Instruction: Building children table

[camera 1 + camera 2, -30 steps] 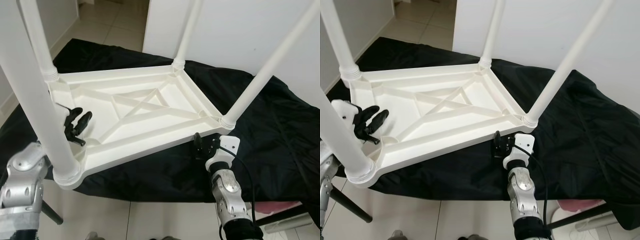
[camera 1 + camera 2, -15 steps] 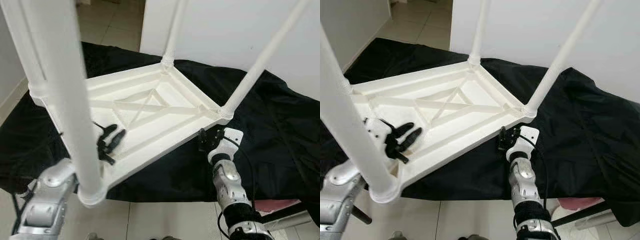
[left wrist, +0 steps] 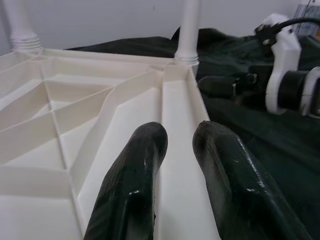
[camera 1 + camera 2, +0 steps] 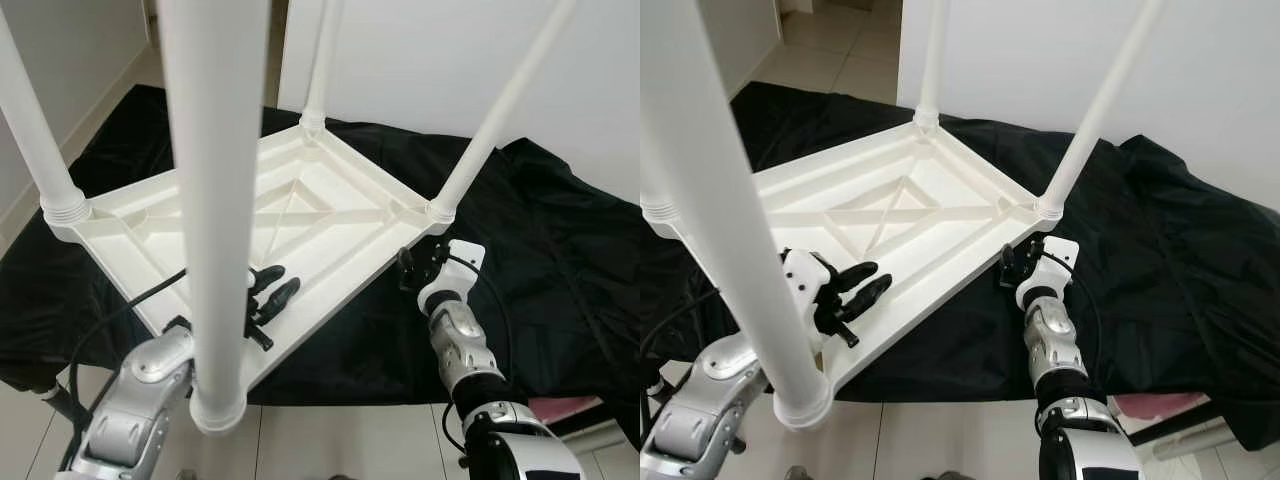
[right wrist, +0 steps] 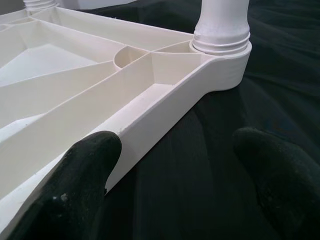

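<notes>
- White plastic children table (image 4: pixel 300 215) lies upside down on black cloth (image 4: pixel 560 260), 4 legs (image 4: pixel 215 200) up.
- L claw (image 4: pixel 268 300) over table's near rim, fingers (image 3: pixel 135 190) slightly apart, gripping nothing.
- R claw (image 4: pixel 1018 268) at rim by corner leg (image 5: pixel 222 25), spread wide.

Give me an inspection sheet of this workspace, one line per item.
Surface: black cloth draped over a raised support, wrinkled.
Job's things: white table lies upside down on the cloth, ribbed underside up, four legs fitted at the corners and pointing up.
Clutter: nothing seen.
Grippers: left end effector over the near rim, fingers slightly apart, holding nothing; right end effector at the rim below the right corner, open, one finger against the rim.
Cables: black cable on the left arm; another on the right.
Surroundings: white wall, tiled floor.
</notes>
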You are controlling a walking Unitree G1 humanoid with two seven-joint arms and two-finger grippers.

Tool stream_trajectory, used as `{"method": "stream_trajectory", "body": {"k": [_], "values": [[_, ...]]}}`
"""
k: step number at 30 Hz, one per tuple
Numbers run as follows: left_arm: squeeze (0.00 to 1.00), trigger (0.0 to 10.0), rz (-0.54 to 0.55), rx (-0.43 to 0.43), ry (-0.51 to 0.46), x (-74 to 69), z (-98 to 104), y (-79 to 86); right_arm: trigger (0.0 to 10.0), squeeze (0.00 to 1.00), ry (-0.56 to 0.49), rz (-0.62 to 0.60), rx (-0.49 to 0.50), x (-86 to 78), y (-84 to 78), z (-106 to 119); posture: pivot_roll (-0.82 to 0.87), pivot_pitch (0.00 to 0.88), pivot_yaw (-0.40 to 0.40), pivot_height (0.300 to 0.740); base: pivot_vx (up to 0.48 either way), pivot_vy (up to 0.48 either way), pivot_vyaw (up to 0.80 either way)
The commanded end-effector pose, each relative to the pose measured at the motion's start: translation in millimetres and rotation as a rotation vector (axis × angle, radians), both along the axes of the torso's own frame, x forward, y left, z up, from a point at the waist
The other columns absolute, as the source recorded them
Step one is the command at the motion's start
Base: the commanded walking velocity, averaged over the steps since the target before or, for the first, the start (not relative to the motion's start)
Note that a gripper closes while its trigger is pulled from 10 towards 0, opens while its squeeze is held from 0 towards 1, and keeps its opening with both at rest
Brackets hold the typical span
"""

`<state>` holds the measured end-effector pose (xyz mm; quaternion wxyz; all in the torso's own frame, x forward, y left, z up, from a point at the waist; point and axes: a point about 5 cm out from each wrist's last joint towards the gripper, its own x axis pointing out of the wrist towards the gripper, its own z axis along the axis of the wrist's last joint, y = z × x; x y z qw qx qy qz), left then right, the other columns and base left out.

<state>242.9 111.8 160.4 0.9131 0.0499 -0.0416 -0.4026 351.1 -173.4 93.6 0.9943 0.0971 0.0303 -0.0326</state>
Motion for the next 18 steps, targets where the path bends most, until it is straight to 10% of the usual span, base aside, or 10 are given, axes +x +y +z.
{"method": "stream_trajectory", "body": {"k": [1, 18], "values": [[0.0, 10.0, -0.052, -0.011, -0.018, -1.2, 6, -11.5, 10.0, 0.0, 0.02, 0.017, -0.016, 2.0, -1.5, -2, 0.11, 0.0, -0.141, 0.74, 0.0, 0.0, 0.0], [0.0, 10.0, 0.023, 0.05, -0.01, 10.5, 1, -2.3, 10.0, 0.0, -0.138, -0.045, -0.088, 2.2, -26.8, 19, 0.11, 0.0, -0.137, 0.74, 0.0, 0.0, 0.0]]}}
